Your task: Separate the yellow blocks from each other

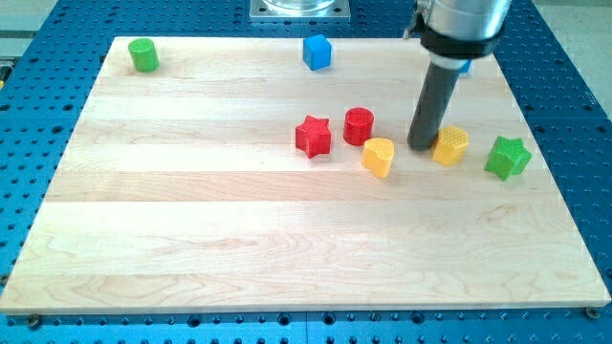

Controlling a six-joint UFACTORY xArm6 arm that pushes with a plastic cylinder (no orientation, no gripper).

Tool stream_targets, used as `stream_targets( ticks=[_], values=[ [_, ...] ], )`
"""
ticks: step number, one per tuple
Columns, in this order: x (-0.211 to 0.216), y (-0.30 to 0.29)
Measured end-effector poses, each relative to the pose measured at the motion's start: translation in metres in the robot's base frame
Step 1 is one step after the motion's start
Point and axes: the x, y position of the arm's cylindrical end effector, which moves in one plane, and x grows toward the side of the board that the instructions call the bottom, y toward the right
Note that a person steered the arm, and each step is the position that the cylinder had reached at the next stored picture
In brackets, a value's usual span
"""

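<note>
My tip (422,146), a bare rod grasping nothing, stood between the two yellow blocks, with the yellow hexagonal block (450,145) just beside it on the view's right, the yellow heart-shaped block (379,157) near on its left, apart from the first.

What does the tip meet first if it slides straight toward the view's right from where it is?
Most likely the yellow hexagon block: my tip sits right beside it on its left. The green star lies farther right.
</note>
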Motion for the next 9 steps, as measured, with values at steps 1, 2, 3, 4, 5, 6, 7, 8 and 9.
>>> stream_targets(
  ticks=[1,2,3,4,5,6,7,8,9],
  values=[
    [-0.028,0.012],
    [-0.026,0.051],
    [-0.003,0.053],
    [0.012,0.019],
    [0.023,-0.027],
    [0.061,-0.036],
    [0.038,-0.004],
    [0.014,-0.003],
    [-0.024,0.005]
  ],
)
